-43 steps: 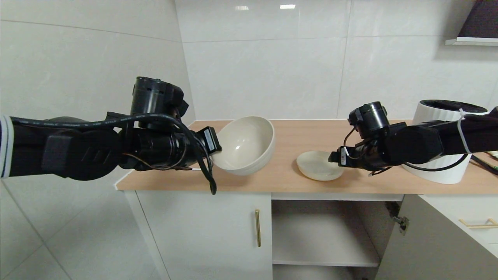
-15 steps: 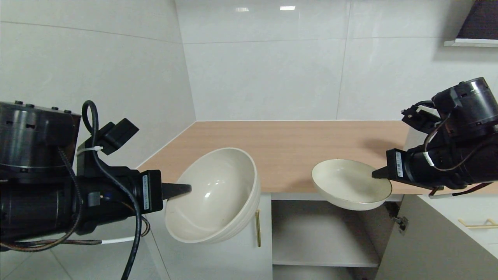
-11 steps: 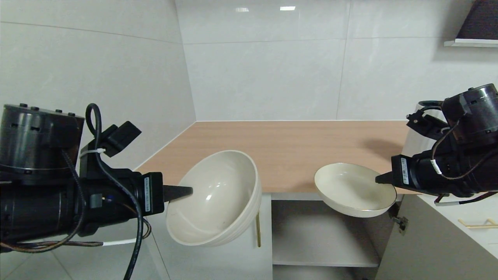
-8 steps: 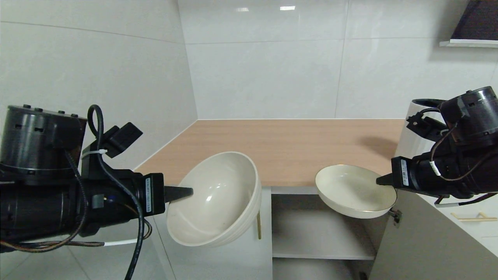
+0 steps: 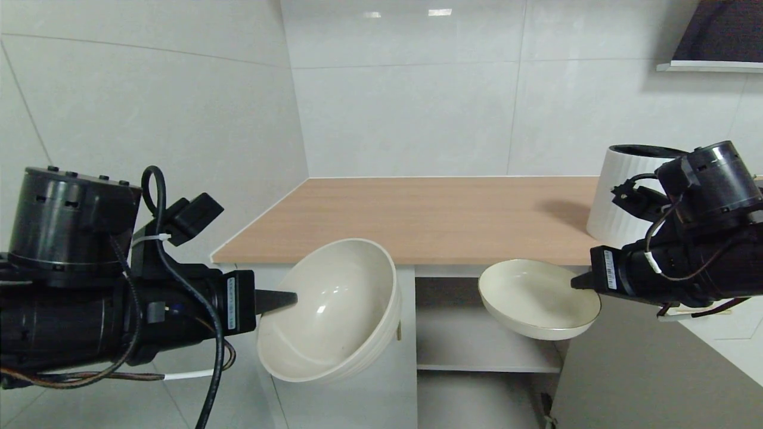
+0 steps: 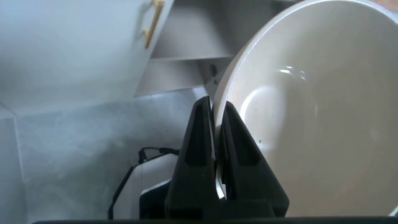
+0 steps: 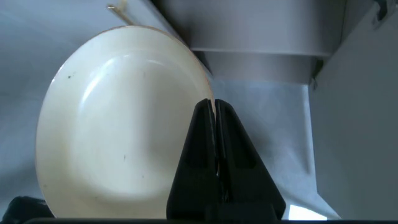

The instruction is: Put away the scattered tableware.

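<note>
White-tiled walls close in the corner behind the wooden countertop, and both pieces I carry hang off its front edge.

Nearly three seconds ago the deep bowl was tipped up over the countertop's left part and the shallow dish lay on the wood near the front edge. I have since drawn both back. They now sit out past the front edge, in front of the cabinet. My head camera has also shifted in the last half second, so the countertop looks farther off and more of the white ribbed container at its right end has come into view. That is no move of those things.

My left gripper is pinched tight on the bowl's rim, one finger inside and one outside. The bowl is tilted with its mouth turned up and toward me, over the closed cabinet door. The left wrist view shows the same thin clamp on the bowl.

My right gripper is clamped just as narrowly on the dish's right rim, holding it nearly level before the open cabinet compartment. The right wrist view shows the fingers closed on the edge of the dish.

By count: one deep bowl, one shallow dish, two grippers with one piece each, one ribbed container, one open compartment.
</note>
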Robot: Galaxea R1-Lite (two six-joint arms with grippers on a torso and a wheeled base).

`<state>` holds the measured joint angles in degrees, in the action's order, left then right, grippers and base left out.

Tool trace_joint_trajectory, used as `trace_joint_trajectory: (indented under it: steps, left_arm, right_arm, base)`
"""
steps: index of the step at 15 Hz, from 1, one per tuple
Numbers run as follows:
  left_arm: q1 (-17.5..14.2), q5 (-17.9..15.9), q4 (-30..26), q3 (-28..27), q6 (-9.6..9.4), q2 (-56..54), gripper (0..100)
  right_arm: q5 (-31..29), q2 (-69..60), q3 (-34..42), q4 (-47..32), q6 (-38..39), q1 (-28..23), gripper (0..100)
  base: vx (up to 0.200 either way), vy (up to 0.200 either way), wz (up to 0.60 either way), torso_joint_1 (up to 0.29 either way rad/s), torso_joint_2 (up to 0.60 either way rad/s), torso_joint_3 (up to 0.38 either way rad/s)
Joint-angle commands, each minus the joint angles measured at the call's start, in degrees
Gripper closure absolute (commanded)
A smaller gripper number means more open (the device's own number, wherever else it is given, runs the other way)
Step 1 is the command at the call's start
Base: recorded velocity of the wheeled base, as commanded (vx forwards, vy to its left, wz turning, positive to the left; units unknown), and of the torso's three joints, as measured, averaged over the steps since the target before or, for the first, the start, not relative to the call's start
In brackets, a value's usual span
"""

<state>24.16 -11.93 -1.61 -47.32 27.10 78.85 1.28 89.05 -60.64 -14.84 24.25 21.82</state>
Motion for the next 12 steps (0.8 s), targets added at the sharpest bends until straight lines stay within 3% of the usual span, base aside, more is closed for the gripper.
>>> trace_joint_trajectory:
  steps: [1,7,12]
  left_arm:
    - [0.0,0.0,0.0,0.1,-0.29,0.3,100]
    - [0.0,0.2,0.0,0.5,-0.56,0.7,100]
    - [0.1,0.2,0.0,0.6,-0.56,0.6,100]
  right_arm:
    - [0.0,1.2,0.0,0.0,0.0,0.1,100]
    - [-0.1,2.0,0.0,0.9,0.0,0.1,100]
    - [-0.1,2.4,0.1,0.9,0.0,0.1,100]
  base:
    - [0.0,0.0,0.0,0.0,0.0,0.0]
    - [0.0,0.0,0.0,0.0,0.0,0.0]
    - [0.0,0.0,0.0,-0.139,0.35,0.205]
